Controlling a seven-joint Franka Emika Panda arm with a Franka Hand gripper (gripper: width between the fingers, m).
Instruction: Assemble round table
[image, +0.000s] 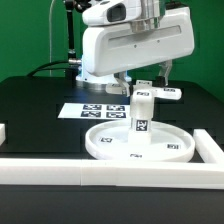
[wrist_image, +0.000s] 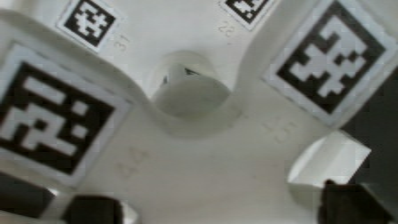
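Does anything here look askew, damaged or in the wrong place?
Nothing stands out. The leg stands upright near the middle of the round top, which lies flat on the table. The cross-shaped base sits on top of the leg. The gripper hovers just above the leg. I see no damage.

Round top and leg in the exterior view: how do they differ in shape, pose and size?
The round top is a wide, shallow rimmed disc lying flat on the black table; the leg is a narrow column standing upright on the disc's middle. The top spreads far wider than the leg; the leg rises well above the top's rim. Both are white plastic and carry black-and-white square markers.
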